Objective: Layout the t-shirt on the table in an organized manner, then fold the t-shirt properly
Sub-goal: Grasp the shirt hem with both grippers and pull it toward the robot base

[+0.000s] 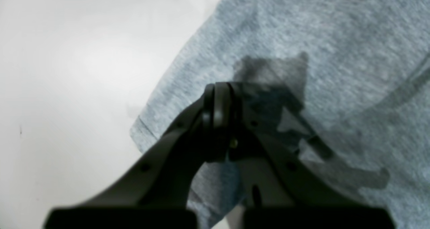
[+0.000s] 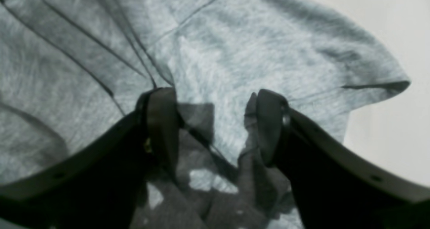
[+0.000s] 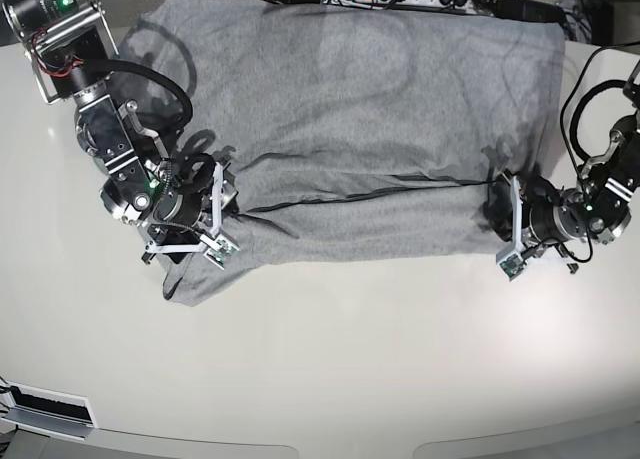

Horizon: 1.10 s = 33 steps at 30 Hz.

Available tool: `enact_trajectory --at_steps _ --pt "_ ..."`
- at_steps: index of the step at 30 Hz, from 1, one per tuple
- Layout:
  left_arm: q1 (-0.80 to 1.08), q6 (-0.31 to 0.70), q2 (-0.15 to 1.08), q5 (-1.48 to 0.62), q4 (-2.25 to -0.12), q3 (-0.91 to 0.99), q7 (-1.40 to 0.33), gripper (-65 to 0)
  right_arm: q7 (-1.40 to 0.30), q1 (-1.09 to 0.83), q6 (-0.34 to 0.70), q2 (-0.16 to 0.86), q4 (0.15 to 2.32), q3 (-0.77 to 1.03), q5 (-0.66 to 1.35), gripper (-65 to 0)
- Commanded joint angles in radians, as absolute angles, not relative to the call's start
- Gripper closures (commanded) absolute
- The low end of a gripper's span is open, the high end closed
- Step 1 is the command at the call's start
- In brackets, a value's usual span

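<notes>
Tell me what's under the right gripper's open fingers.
Grey t-shirt fabric, creased, lies below the right gripper; its sleeve edge meets bare table. Whatever lies beneath the cloth is covered.

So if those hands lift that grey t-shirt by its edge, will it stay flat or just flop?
Probably flop: the t-shirt already lies in soft creases and a fold line. The sleeve by the right hand curls limply, so it would likely sag. It looks light, and could slide on the glossy table.
</notes>
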State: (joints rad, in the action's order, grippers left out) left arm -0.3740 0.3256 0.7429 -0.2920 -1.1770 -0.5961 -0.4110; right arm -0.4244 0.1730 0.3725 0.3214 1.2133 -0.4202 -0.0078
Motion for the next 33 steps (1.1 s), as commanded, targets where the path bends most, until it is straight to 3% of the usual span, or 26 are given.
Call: enact_trajectory --at_steps 1,3,5,6,16,23,29,30,33 --pt "-0.396 0.321 0.759 -0.297 -1.187 -0.585 -0.396 0.0 -0.411 0.197 0.363 0.330 1.222 -0.414 -0.009 -32.3" --pt "-0.396 0.321 0.759 -0.298 -1.187 -0.585 -0.396 0.0 -0.411 0.198 0.370 0.330 1.222 -0.414 -0.009 -20.9" --pt "-0.397 0.321 0.759 -0.297 -1.187 -0.585 -0.397 0.0 -0.420 0.207 0.391 0.330 1.222 -0.414 -0.009 -2.5" --pt "-0.397 0.321 0.759 -0.293 -1.187 -0.585 -0.396 0.0 -0.432 0.216 0.406 0.330 1.222 -0.414 -0.009 0.0" --pt "-0.445 0.308 0.780 -0.244 -1.189 -0.583 -0.397 0.0 -0.556 0.366 0.418 0.330 1.231 -0.413 0.000 0.0" --pt "-0.504 0.182 0.781 -0.224 -1.189 -0.583 -0.395 0.0 -0.556 0.425 0.421 0.330 1.231 -0.413 0.003 0.0" --pt "-0.530 0.140 0.781 -0.143 -1.189 -0.583 -0.381 0.0 -0.553 0.427 0.396 0.330 1.231 -0.413 0.002 0.0" --pt "-0.536 0.140 0.781 -0.139 -1.189 -0.583 -0.381 0.0 -0.550 0.427 0.375 0.330 1.231 -0.413 0.003 -4.8" --pt "-0.538 0.177 0.781 -0.155 -1.189 -0.583 -0.381 0.0 -0.543 0.427 0.312 0.330 1.231 -0.413 0.003 -29.8"
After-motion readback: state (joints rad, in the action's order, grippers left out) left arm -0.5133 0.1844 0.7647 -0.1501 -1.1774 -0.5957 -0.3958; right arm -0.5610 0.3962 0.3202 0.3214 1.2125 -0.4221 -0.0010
